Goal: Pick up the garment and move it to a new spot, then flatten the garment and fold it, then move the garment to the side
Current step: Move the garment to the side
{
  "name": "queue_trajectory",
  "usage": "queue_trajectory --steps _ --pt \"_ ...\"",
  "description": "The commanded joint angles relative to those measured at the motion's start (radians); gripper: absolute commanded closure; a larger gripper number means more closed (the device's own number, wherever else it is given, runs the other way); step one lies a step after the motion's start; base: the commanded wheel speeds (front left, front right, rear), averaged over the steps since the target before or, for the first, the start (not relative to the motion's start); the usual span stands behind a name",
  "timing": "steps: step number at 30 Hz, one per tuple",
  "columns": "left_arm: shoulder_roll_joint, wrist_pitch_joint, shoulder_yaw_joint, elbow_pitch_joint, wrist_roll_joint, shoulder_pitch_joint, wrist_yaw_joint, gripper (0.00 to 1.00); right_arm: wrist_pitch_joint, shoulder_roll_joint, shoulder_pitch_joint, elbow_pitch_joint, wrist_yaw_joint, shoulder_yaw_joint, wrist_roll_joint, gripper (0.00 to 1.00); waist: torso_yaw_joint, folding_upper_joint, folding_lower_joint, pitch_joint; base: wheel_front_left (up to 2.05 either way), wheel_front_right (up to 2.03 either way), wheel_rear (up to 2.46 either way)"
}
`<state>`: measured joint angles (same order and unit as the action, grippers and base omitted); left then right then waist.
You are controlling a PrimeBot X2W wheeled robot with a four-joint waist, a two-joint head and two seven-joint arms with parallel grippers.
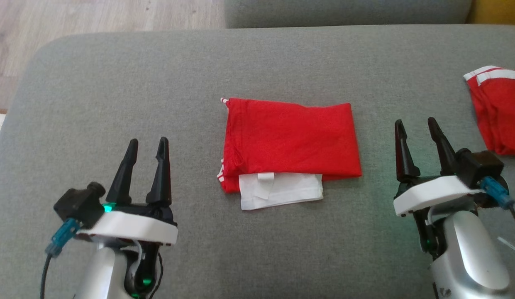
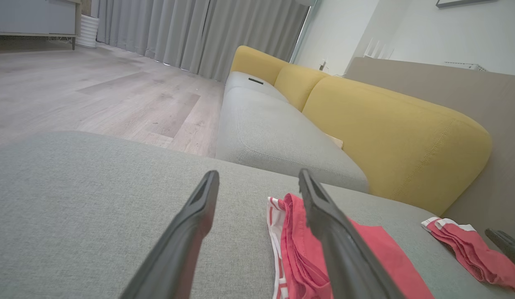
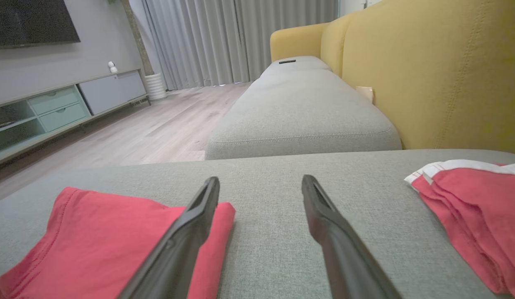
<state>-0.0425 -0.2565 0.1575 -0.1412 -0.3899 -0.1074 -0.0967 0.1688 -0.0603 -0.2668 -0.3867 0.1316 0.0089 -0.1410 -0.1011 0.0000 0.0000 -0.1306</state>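
Observation:
A red garment (image 1: 290, 139) lies folded into a flat rectangle in the middle of the grey cushion (image 1: 116, 83), with a white panel sticking out at its near edge. It also shows in the left wrist view (image 2: 298, 241) and the right wrist view (image 3: 95, 249). My left gripper (image 1: 148, 143) hovers open to the left of it, apart from the cloth. To the right of the garment, my right gripper (image 1: 416, 123) is open too, with nothing between its fingers.
A second folded red garment with white trim (image 1: 498, 108) lies at the cushion's right edge. Beyond the cushion are another grey seat (image 3: 298, 108), yellow backrests (image 2: 398, 141) and wooden floor (image 1: 74, 20) at the far left.

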Motion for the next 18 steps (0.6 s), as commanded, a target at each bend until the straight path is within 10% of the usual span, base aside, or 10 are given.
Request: queue_trajectory --steps 1,18 --pt "-0.008 -0.005 -0.023 0.031 0.0 -0.05 0.001 0.0 -0.011 0.009 -0.014 0.05 -0.001 0.025 -0.003 0.0 -0.006 0.0 0.0 -0.006 0.0 0.0 0.0" --pt "-0.008 -0.005 0.032 0.039 -0.025 -0.092 0.002 0.0 -0.11 0.01 -0.071 -0.067 -0.001 0.062 -0.044 0.0 -0.093 0.0 0.0 -0.094 0.0 0.0 0.0"
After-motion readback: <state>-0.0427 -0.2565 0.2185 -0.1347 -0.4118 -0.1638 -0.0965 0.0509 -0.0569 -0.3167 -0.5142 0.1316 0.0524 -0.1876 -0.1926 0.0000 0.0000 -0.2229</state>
